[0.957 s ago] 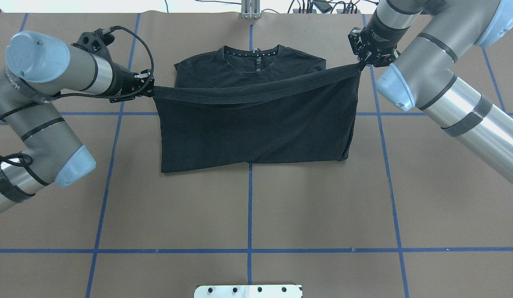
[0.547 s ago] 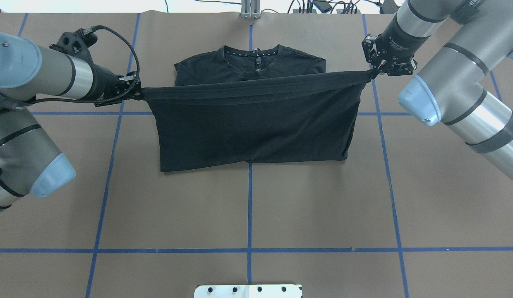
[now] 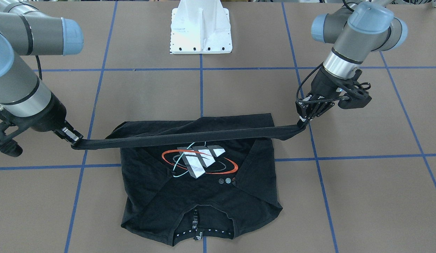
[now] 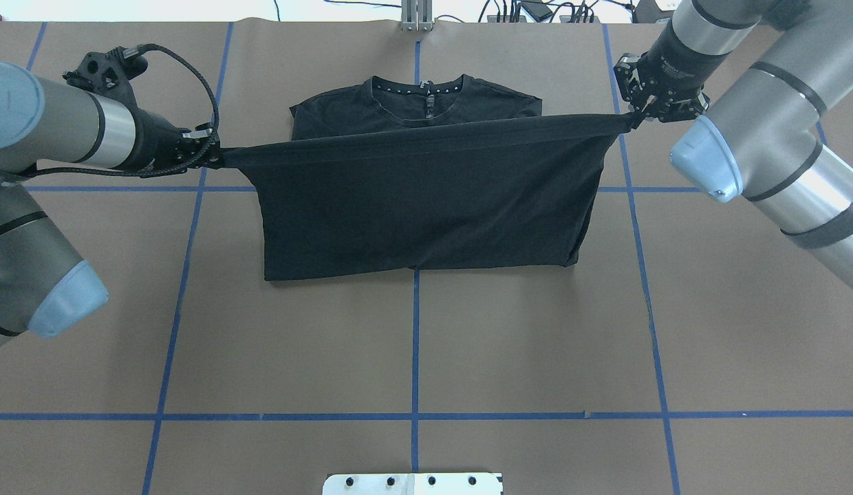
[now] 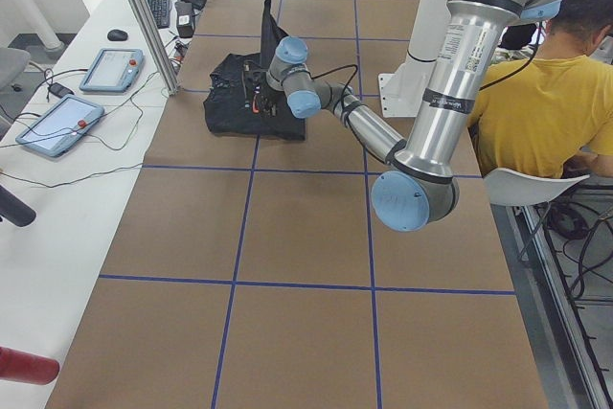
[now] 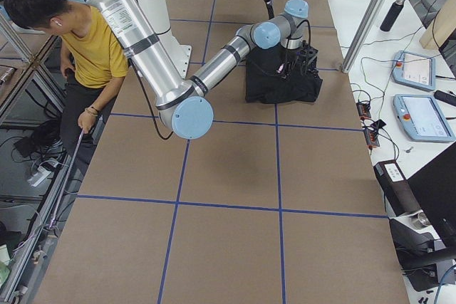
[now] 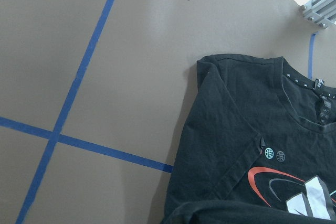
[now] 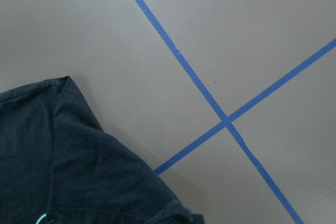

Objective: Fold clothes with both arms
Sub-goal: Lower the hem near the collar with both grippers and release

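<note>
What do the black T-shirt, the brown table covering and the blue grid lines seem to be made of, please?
T-shirt: soft knit fabric, probably cotton, matte black; it drapes and creases. Table covering: seemingly brown paper or card, matte and flat. Blue grid lines: likely adhesive tape; one strip shows an overlapping joint.

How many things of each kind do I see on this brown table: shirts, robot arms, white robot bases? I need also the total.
Shirts: 1, the black T-shirt
Robot arms: 2, the left arm and the right arm
White bases: 1, the white base
Total: 4
</note>
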Controlling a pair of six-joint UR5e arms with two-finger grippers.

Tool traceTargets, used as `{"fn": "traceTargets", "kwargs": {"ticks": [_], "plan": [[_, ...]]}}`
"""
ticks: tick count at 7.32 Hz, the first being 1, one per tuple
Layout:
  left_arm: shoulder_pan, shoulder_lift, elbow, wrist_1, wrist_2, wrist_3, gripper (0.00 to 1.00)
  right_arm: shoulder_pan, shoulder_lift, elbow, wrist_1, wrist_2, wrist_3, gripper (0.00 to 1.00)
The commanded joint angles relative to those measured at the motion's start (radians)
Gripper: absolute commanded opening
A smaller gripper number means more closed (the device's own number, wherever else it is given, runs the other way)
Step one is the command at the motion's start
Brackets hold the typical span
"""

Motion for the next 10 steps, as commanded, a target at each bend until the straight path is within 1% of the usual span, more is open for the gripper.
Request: {"fn": "traceTargets", "kwargs": {"ticks": [1,2,3,5,6,7,8,9,10], "plan": [[-0.015,-0.086,0.101,-0.001,0.002,0.003,0.0,0.006,0.07,-0.106,0.006,-0.006,-0.02,0.0],[-0.019,-0.111,0.145,-0.007,0.002,0.004,0.0,0.006,0.092,-0.15,0.027,-0.006,-0.027,0.0],[-0.02,-0.149,0.187,-0.009,0.016,0.004,0.0,0.006,0.113,-0.219,0.088,-0.007,-0.027,0.0],[-0.02,-0.232,0.311,-0.015,0.038,0.004,0.0,-0.024,0.115,-0.296,0.182,-0.009,-0.015,0.0],[-0.02,-0.241,0.375,-0.063,0.041,0.003,0.0,-0.036,0.113,-0.314,0.191,-0.01,-0.018,0.0],[-0.02,-0.243,0.462,-0.16,0.051,0.003,0.0,-0.059,0.113,-0.334,0.196,-0.036,-0.023,0.0],[-0.02,-0.246,0.497,-0.198,0.053,0.003,0.0,-0.084,0.113,-0.367,0.235,-0.082,-0.021,0.0],[-0.02,-0.246,0.499,-0.199,0.053,0.003,0.0,-0.083,0.113,-0.38,0.268,-0.087,-0.02,0.0],[-0.02,-0.246,0.502,-0.2,0.053,0.001,0.0,-0.083,0.115,-0.396,0.276,-0.089,-0.023,0.0]]}}
